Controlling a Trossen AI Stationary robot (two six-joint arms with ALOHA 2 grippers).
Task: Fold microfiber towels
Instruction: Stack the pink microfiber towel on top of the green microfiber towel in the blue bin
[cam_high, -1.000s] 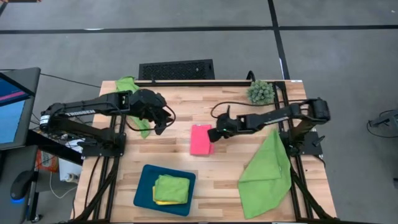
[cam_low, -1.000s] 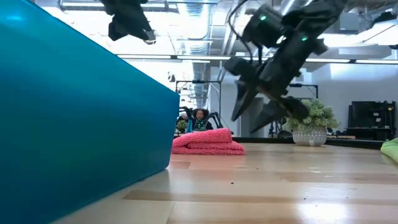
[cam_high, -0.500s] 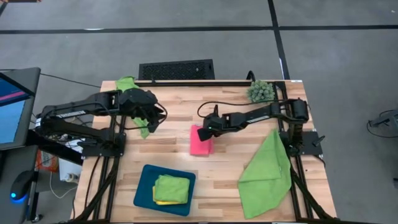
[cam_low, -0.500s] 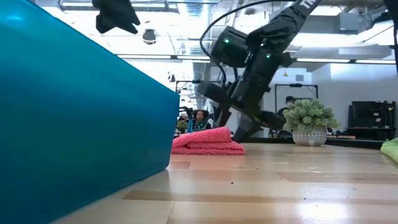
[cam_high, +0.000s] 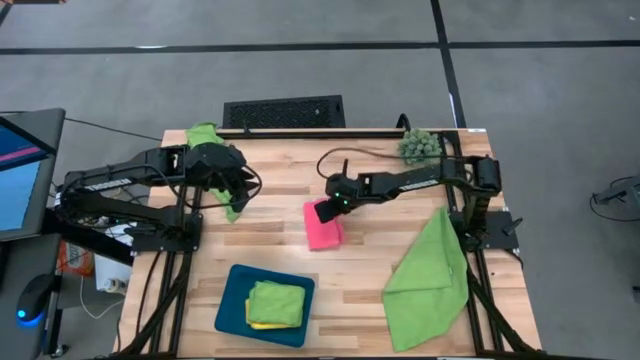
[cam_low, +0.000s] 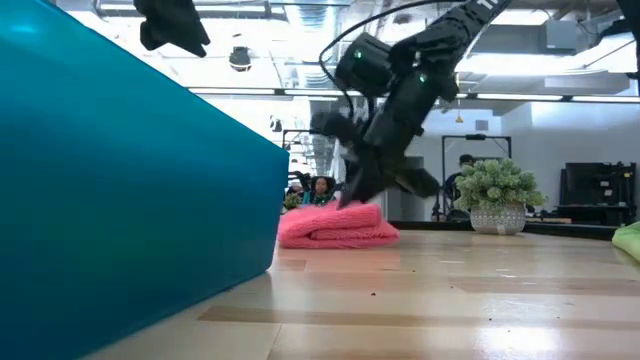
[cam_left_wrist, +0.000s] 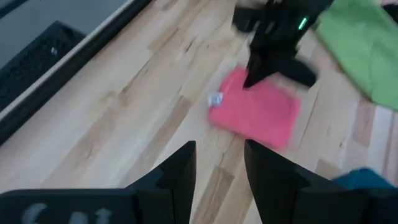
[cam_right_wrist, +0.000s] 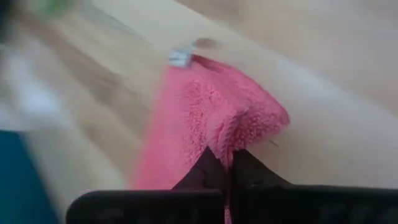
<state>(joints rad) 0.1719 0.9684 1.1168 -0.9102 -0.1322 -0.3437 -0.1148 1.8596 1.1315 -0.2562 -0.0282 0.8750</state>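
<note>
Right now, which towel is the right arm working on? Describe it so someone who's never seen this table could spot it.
Start at the wooden table and look to its middle, between the two arms. There lies a folded pink towel, with the right gripper shut on its far edge. It is the only pink cloth; the others are lime green or yellow, and it sits alone on bare wood, outside the teal tray.

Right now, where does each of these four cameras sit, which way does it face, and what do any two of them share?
High view: overhead, looking straight down; both arms, pink towel, teal tray.
Low view: table height, facing the room; right gripper on the pink towel.
Left wrist view: past the left gripper toward the pink towel.
Right wrist view: close on the pinched pink fold.
All four share the pink towel.
</note>
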